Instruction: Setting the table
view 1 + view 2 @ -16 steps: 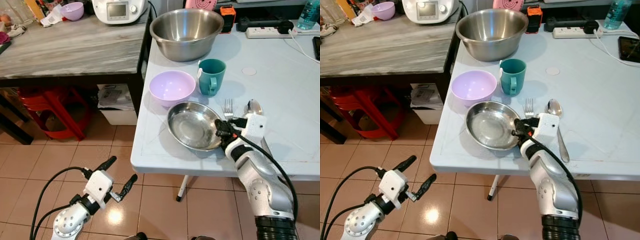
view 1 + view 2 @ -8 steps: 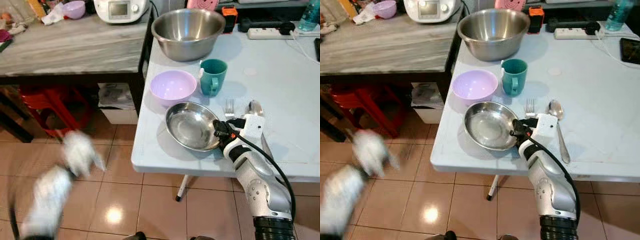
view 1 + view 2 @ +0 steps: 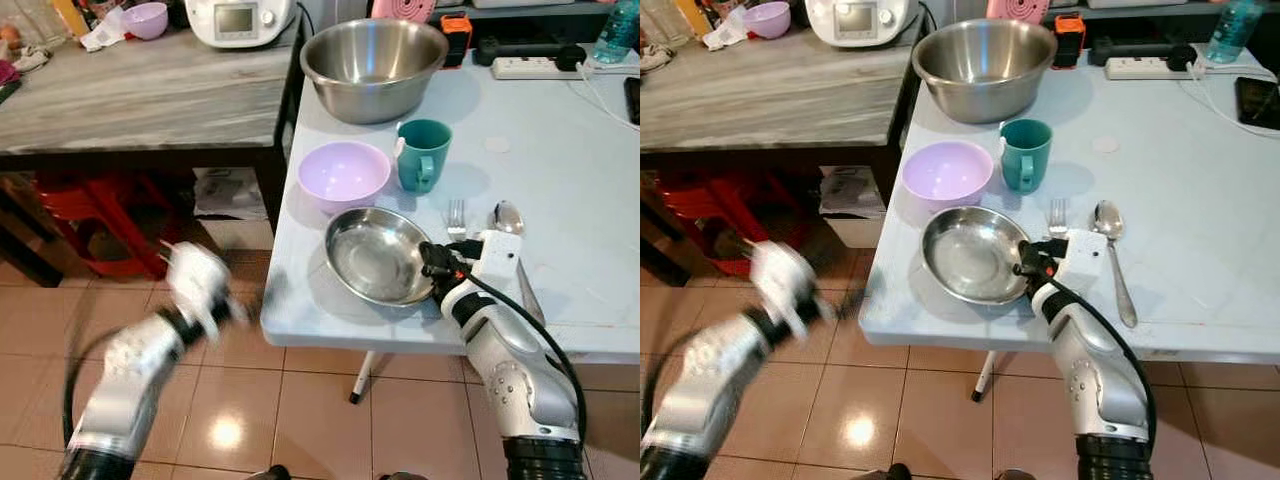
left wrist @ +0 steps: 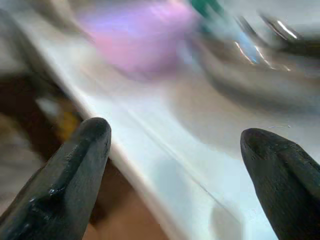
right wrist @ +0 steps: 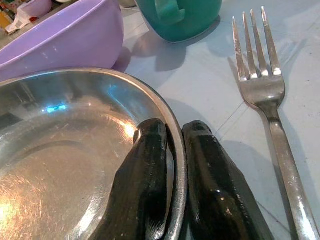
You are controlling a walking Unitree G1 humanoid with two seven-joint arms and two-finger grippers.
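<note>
A shallow steel plate point(image 3: 372, 252) lies near the front edge of the white table point(image 3: 560, 180). My right gripper point(image 3: 432, 268) is shut on the plate's right rim point(image 5: 176, 145), one finger inside and one outside. A fork point(image 3: 457, 217) and a spoon point(image 3: 508, 218) lie just right of the plate. Behind it stand a lilac bowl point(image 3: 343, 173) and a teal mug point(image 3: 423, 152). My left gripper point(image 3: 205, 285) is blurred in motion beside the table's left front corner; in the left wrist view its fingers point(image 4: 75, 170) stand wide apart, facing the table edge.
A large steel mixing bowl point(image 3: 372, 63) sits at the table's back. A grey wooden counter point(image 3: 140, 90) stands to the left, with a red stool point(image 3: 90, 215) under it. A power strip point(image 3: 535, 66) lies at the back right. Tiled floor point(image 3: 300, 420) lies below.
My left arm has risen a little from about table height toward the table's left front corner. The right gripper has drawn the plate slightly left toward the table edge.
</note>
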